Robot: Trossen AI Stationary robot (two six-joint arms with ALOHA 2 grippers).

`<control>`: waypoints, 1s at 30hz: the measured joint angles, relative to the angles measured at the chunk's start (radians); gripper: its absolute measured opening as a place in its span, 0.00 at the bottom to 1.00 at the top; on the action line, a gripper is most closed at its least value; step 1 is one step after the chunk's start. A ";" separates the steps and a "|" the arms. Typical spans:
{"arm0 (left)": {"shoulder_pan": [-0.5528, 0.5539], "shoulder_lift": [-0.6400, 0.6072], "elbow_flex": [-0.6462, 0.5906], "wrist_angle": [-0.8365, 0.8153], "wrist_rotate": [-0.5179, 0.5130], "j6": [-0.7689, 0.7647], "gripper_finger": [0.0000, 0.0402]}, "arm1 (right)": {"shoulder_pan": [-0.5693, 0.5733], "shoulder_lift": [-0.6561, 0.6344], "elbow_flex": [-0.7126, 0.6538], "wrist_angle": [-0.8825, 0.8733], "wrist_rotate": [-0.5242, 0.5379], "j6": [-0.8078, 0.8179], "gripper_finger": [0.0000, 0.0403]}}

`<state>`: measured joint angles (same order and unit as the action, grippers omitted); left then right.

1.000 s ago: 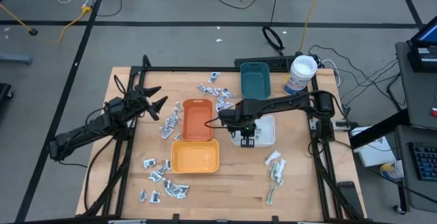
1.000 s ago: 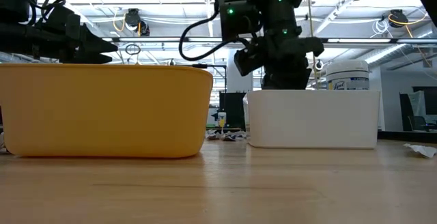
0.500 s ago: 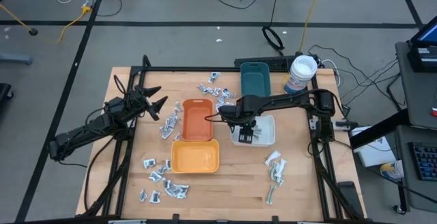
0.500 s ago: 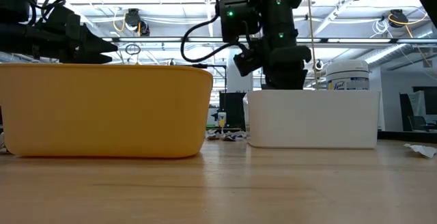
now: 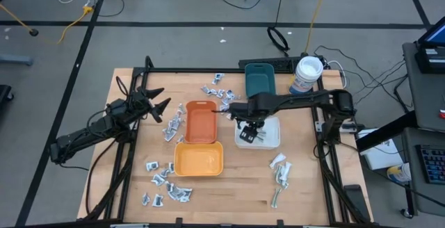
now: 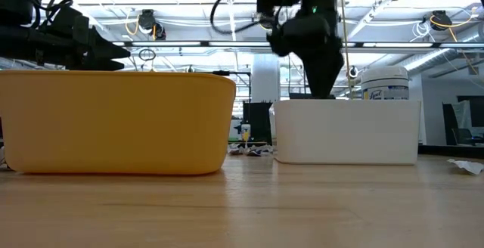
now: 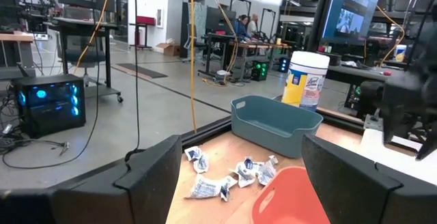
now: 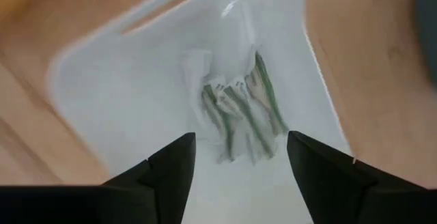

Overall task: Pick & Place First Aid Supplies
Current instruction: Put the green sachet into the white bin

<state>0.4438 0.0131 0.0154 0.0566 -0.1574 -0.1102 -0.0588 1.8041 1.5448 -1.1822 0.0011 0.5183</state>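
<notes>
Several pale green-white strips [image 8: 239,111] lie in the white tray [image 8: 123,108] directly beneath the right gripper [image 8: 235,159], its fingers spread and empty.

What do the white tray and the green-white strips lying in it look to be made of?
White tray: likely moulded plastic, smooth with a soft sheen, rounded corners and a cut-out handle slot. Green-white strips: probably thin plastic or paper wrapping, crinkled and slightly glossy; the blur leaves that open.
</notes>
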 joint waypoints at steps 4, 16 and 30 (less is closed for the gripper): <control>0.000 0.000 0.000 -0.001 0.000 -0.001 0.77 | 0.026 -0.046 0.000 -0.004 -0.001 0.238 0.53; 0.000 0.000 0.000 -0.001 0.000 -0.001 0.77 | 0.243 -0.118 0.000 -0.024 0.035 0.951 0.51; 0.000 0.000 0.000 -0.001 0.000 0.000 0.77 | 0.663 -0.076 0.000 0.013 0.049 1.586 0.51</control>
<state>0.4438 0.0132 0.0154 0.0555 -0.1574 -0.1101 0.6039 1.7284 1.5452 -1.1696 0.0505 2.1043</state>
